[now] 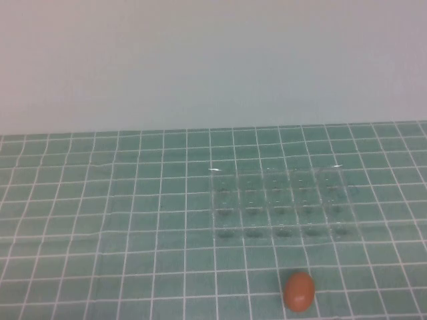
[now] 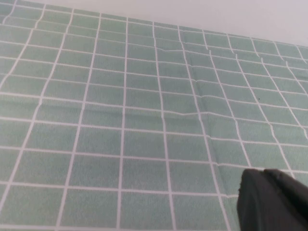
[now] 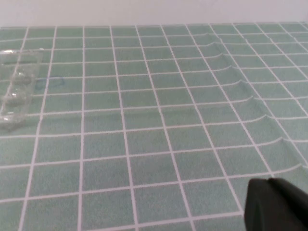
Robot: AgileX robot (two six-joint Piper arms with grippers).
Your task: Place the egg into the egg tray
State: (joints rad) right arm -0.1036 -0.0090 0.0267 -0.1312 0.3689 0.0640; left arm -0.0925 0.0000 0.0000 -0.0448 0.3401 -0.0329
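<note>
Nearest the robot, the egg [image 1: 298,291], smooth, orange-brown and oval, lies on the green grid cloth [image 1: 120,227]. Just beyond it, apart from it, stands the egg tray [image 1: 280,203], clear plastic, its cups unoccupied. Left gripper [image 2: 272,202] and right gripper [image 3: 276,204] hover over bare cloth; both are closed.

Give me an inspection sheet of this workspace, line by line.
Surface: green cloth with a white grid, wrinkled in places.
Job's things: the egg lies on the cloth near the front edge, outside the egg tray; the clear tray's cups look empty.
Clutter: nothing seen.
Grippers: left gripper and right gripper show only as a dark part in their own wrist views, above bare cloth; neither shows in the high view.
Cables: nothing seen.
Surroundings: plain pale wall behind the table.
</note>
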